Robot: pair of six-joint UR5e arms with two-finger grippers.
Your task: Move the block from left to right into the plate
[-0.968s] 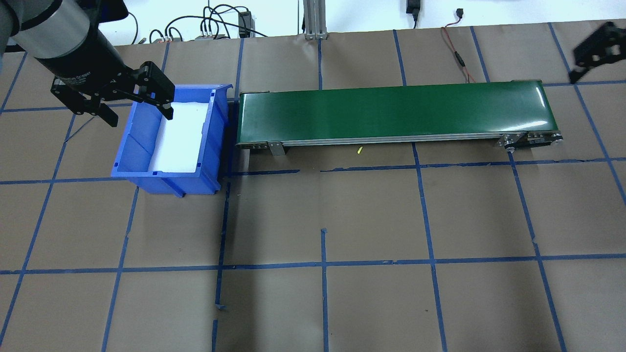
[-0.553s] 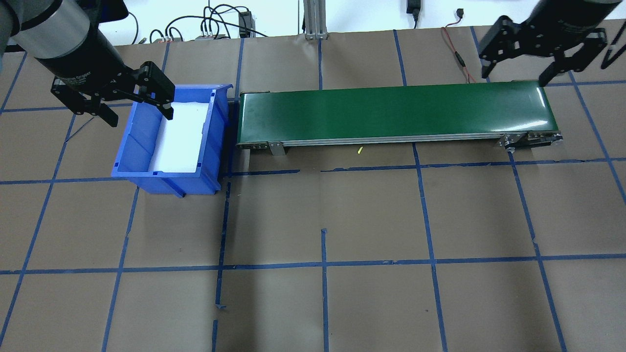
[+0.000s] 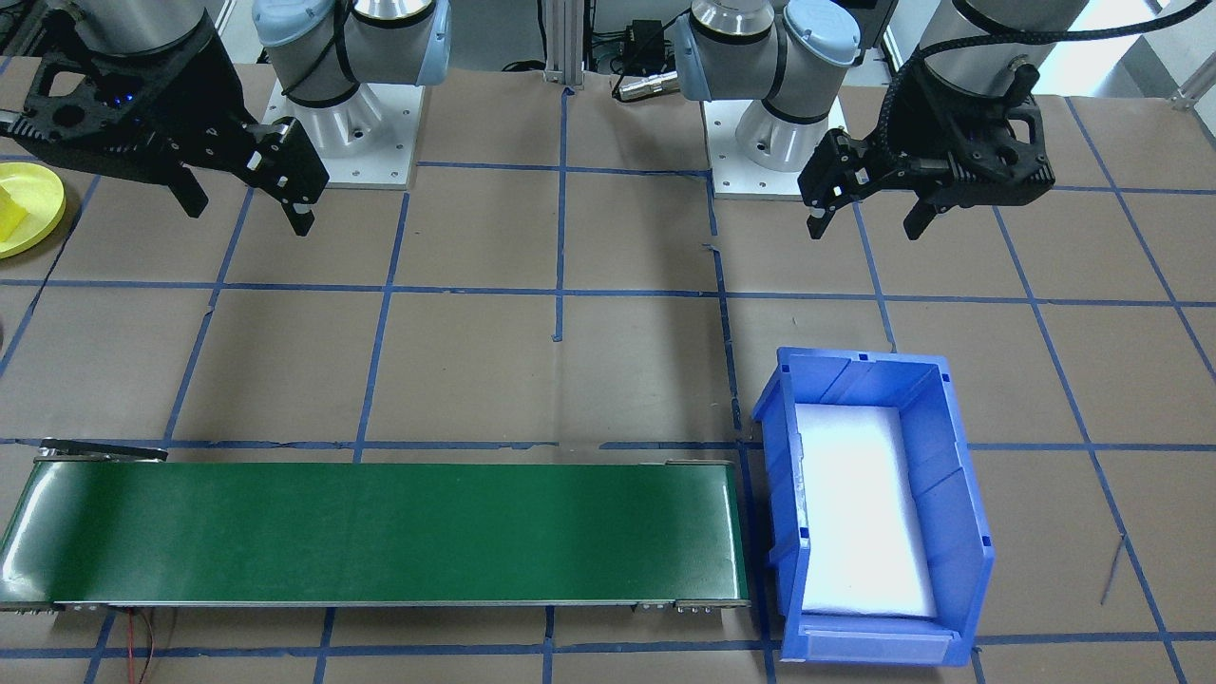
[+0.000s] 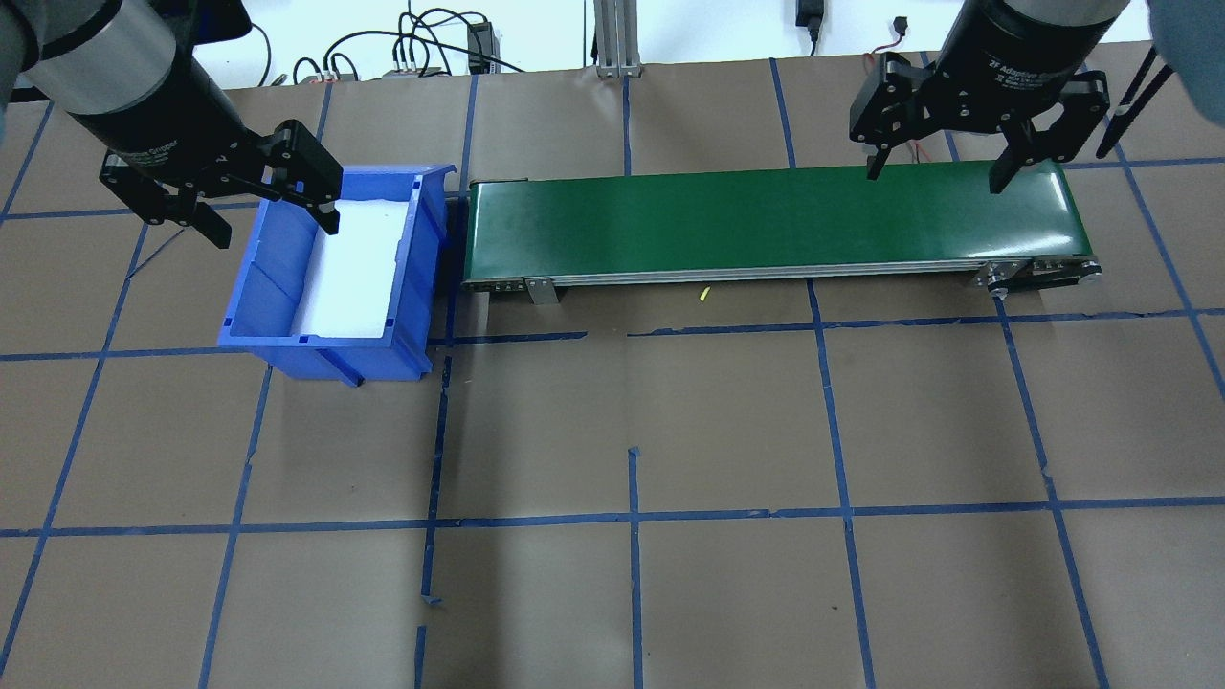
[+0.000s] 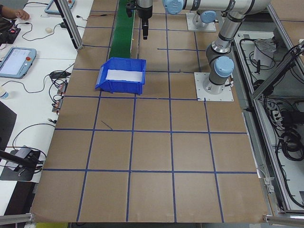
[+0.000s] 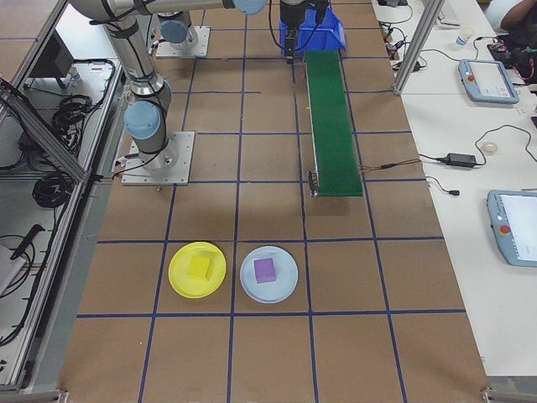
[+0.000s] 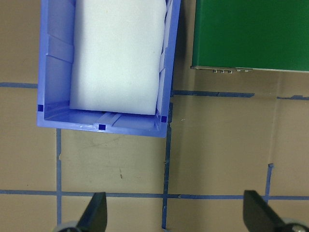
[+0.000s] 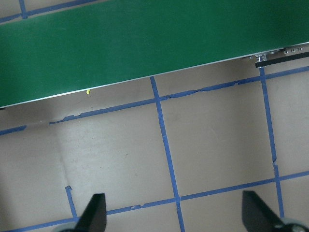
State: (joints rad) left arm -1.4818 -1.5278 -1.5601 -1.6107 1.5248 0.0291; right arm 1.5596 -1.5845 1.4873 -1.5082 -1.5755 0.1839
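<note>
The yellow plate [image 6: 183, 281] lies on the table past the conveyor's right end, and a yellow block [image 6: 200, 267] rests in it. The plate [image 3: 38, 204] and block [image 3: 8, 215] also show at the front-facing view's left edge. Beside it a purple block [image 6: 265, 269] sits on a pale blue plate [image 6: 284, 284]. My right gripper [image 4: 935, 178] hangs open and empty over the table in front of the green conveyor belt [image 4: 766, 220]. My left gripper [image 4: 276, 230] is open and empty above the near right corner of the blue bin [image 4: 251, 292].
The blue bin holds only white foam [image 4: 349, 268] and stands against the belt's left end. A small yellow scrap [image 4: 702, 296] lies in front of the belt. Tablets and cables cover the side table [image 6: 470, 151] behind the conveyor.
My right gripper has swung in from the far right edge, leftward, to in front of the belt's right half. The left arm and bin have not moved.
</note>
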